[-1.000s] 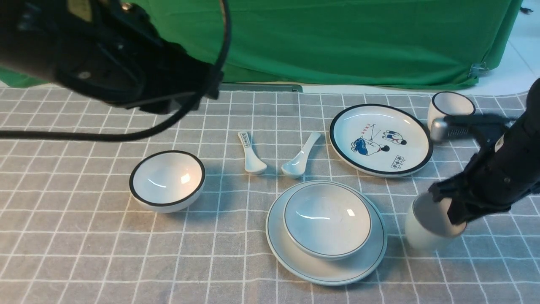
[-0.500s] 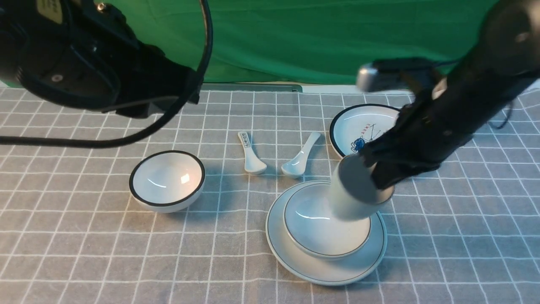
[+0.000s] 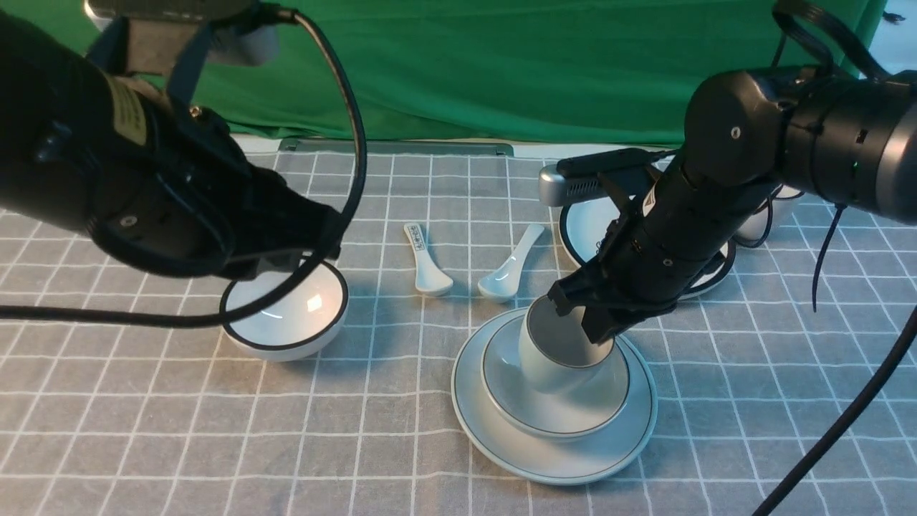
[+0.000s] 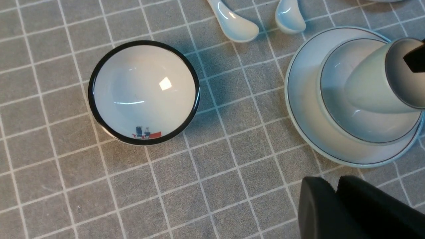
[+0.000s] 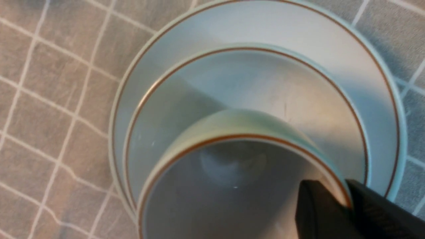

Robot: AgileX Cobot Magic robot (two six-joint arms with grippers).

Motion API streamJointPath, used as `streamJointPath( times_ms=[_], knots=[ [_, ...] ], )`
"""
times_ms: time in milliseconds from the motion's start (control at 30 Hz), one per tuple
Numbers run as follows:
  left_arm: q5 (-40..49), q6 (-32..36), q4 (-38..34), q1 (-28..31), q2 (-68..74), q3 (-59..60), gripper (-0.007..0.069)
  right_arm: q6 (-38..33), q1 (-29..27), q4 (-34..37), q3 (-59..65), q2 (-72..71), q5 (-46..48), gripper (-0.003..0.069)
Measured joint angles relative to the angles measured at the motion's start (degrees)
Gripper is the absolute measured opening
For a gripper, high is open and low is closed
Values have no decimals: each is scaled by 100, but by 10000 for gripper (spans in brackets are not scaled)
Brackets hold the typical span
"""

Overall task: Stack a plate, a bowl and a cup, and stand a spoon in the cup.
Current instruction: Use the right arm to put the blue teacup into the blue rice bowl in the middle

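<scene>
Cup [image 3: 544, 362] has swung from bench [image 3: 143, 430] into the bowl [image 3: 516, 412] on the plate [image 3: 473, 426] — right pincer [image 3: 598, 326] pinching its rim; spoon [image 3: 510, 272] next.

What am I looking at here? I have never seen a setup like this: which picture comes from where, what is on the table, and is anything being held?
This is a robot with a left arm and a right arm, each ending in a two-fingered gripper. The wide picture looks forward from between the arms. The other two come from a camera on each wrist. On the checked cloth are a plate with a bowl in it, a black-rimmed bowl, a plain spoon, a printed spoon and a picture plate. The right gripper pinches the rim of a cup, which is tilted and low inside the bowl on the plate. Whether the cup touches the bowl is unclear. The left gripper is shut and holds nothing.
</scene>
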Motion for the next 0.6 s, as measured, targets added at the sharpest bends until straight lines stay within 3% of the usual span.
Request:
streamJointPath(
  times_ms=[600],
  knots=[
    [-145, -4, -5, 0, 0, 0, 59, 73, 0, -40, -6, 124, -11, 125]
  ],
)
